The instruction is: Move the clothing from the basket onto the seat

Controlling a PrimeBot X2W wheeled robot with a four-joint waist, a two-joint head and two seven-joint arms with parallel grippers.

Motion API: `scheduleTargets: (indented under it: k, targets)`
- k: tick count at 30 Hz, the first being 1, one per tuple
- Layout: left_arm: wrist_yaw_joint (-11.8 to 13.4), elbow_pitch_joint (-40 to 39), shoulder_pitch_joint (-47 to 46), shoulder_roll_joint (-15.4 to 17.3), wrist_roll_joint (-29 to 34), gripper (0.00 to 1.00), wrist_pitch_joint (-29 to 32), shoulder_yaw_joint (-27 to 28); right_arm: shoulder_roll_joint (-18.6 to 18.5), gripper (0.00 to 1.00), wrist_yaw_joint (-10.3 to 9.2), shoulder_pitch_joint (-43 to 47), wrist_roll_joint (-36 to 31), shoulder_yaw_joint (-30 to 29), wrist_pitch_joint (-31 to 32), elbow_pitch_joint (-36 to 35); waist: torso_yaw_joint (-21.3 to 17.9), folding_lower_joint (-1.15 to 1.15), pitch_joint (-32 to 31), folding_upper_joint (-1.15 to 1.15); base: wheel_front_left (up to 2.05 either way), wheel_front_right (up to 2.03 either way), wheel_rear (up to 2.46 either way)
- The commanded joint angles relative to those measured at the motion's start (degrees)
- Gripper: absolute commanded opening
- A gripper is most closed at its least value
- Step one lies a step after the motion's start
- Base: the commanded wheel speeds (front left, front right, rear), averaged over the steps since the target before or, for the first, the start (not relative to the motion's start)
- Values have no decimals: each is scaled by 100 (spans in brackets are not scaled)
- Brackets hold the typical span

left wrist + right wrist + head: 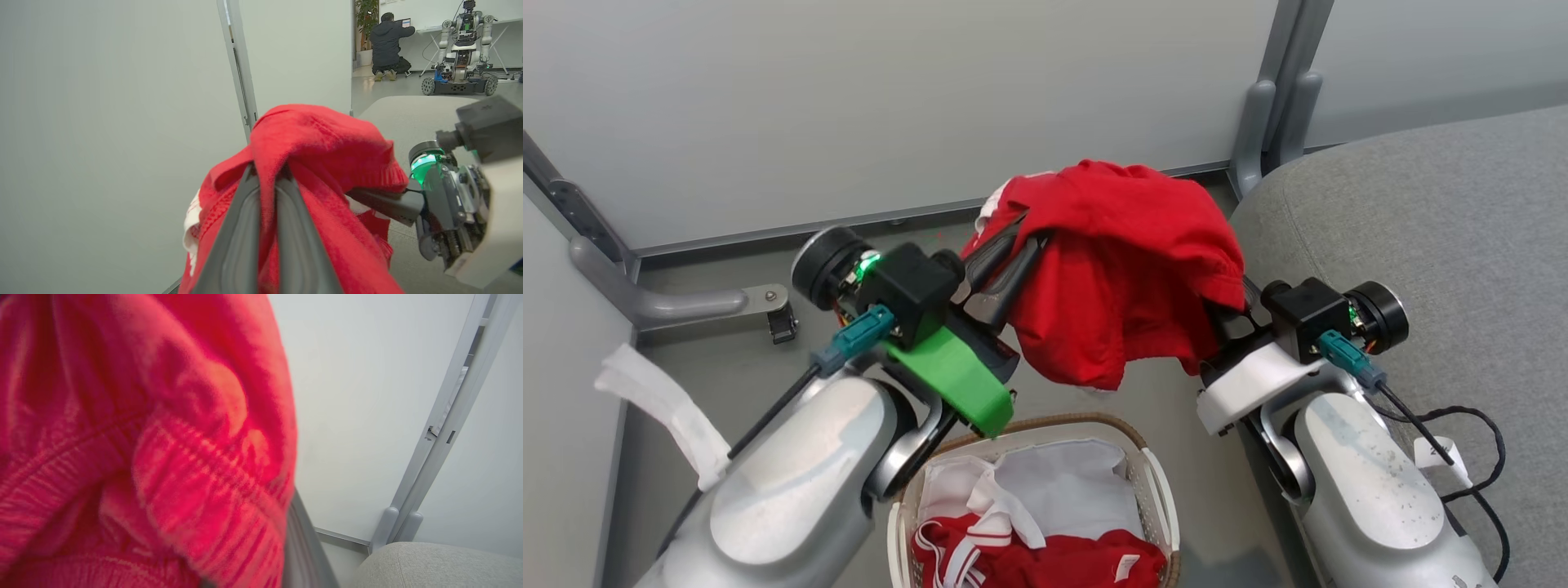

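A red garment point(1119, 269) hangs in the air between both grippers, above the basket and left of the seat. My left gripper point(1021, 241) is shut on its left edge; in the left wrist view a fold of the garment point(318, 147) is pinched between the fingers point(235, 241). My right gripper point(1223, 314) is shut on the ribbed hem, its tips buried in fabric; one finger point(304, 547) shows beside the garment point(135, 449). The white basket point(1164, 490) stands below, holding another red garment with white stripes point(1045, 563). The grey seat point(1421, 245) lies to the right.
A white liner point(1062, 482) lines the basket. Pale partition walls with grey posts point(1270, 106) close the back and left. A black cable point(1478, 457) lies on the seat near my right arm. Far off, a kneeling person point(386, 41) and another robot point(461, 49) are behind the seat point(408, 118).
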Motion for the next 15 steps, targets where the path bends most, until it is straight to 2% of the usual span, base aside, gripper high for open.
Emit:
scheduleTargets:
  k: [1,2,3,4,5,15]
  targets:
    - [77,89,171,-16,18,0,-172,35,-21,0,-6,95,22,-33,-2,-22,0,0,-17,0,0,0,0]
    - [115,174,293,-40,11,29,-319,44,-23,0,-6,109,9,-60,-2,-39,-1,0,-27,0,0,0,0]
    - [130,246,393,-64,-18,46,-432,48,-23,0,-6,121,-7,-84,-2,-57,-1,0,-35,0,0,0,0]
    - [147,333,506,-88,-41,82,-571,54,-21,0,-6,144,-26,-108,-2,-76,0,0,-45,0,0,0,0]
    - [161,410,593,-107,-59,100,-661,63,-20,0,-6,160,-39,-127,-2,-91,2,0,-55,0,0,0,0]
    - [53,1104,1496,-301,7,100,-1027,142,-22,0,-6,302,-217,-254,-2,-305,21,0,-122,0,0,0,0]
